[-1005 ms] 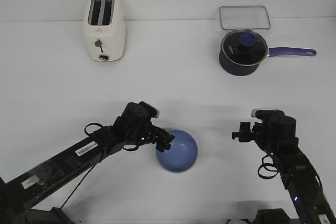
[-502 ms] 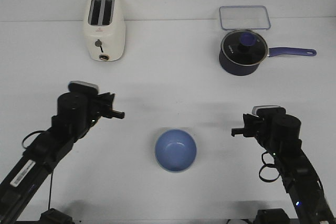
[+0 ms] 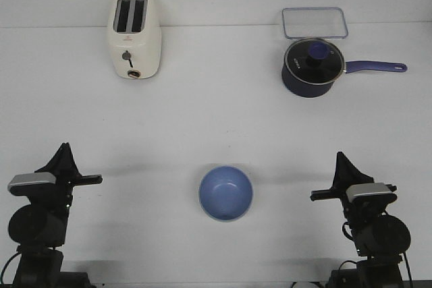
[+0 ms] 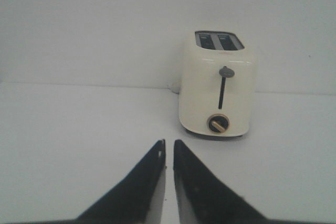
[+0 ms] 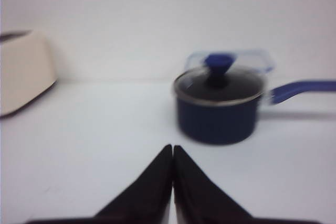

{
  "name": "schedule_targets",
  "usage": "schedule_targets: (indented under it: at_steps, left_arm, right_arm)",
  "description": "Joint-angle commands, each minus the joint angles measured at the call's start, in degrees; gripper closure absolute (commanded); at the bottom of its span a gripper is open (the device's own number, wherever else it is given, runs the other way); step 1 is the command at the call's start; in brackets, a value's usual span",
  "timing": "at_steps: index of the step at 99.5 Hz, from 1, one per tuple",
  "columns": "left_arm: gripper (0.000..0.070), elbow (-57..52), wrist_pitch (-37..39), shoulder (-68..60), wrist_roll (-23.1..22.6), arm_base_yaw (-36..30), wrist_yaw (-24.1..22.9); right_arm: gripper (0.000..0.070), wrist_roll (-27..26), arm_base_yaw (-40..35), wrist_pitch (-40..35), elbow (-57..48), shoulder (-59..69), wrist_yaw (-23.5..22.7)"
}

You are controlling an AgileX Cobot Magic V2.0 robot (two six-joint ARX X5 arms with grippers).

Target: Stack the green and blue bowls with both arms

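The light blue bowl (image 3: 226, 193) sits upright at the front middle of the white table, nothing touching it. The green bowl does not show as a separate thing in any view. My left gripper (image 3: 64, 146) is drawn back at the front left, far left of the bowl, pointing away from me. In the left wrist view (image 4: 169, 141) its jaws stand nearly together with a thin gap and hold nothing. My right gripper (image 3: 339, 155) is raised at the front right. In the right wrist view (image 5: 172, 146) its jaws are pressed together and empty.
A cream toaster (image 3: 135, 35) stands at the back left and shows in the left wrist view (image 4: 218, 90). A dark navy saucepan (image 3: 312, 65) with glass lid and long handle stands at the back right, a clear rectangular container (image 3: 314, 21) behind it.
My left arm has left the blue bowl's rim and pulled back to the front left corner. My right arm has risen and turned at the front right. The bowl has stayed put.
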State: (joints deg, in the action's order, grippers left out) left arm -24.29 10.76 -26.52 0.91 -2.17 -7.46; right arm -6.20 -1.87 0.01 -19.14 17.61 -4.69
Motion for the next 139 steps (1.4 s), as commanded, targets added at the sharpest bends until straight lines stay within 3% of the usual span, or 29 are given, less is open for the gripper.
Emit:
schedule_targets:
  at_steps: [1,91,105,122,139]
  left_arm:
    - [0.0688,-0.33,0.87,0.44,-0.63,0.66,-0.07]
    - [0.0686,0.26,-0.07,3.52,-1.31,1.07,-0.04]
    - [0.0687,5.86,-0.44,8.79,-3.34,1.09,0.66]
    - [0.0687,15.61,-0.44,18.01,-3.26,1.55,4.52]
    - [0.0686,21.84,-1.05,25.68,-3.21,1.92,4.96]
  right_arm:
    - [0.07,0.46,-0.02,1.31,0.04,-0.09,0.63]
    - [0.07,0.44,-0.04,2.21,0.02,-0.35,0.61]
    - [0.07,0.44,-0.04,2.21,0.02,-0.35,0.61]
    - [0.07,0.44,-0.04,2.19,0.02,-0.35,0.61]
    - [0.07,0.44,-0.04,2.21,0.02,-0.35,0.61]
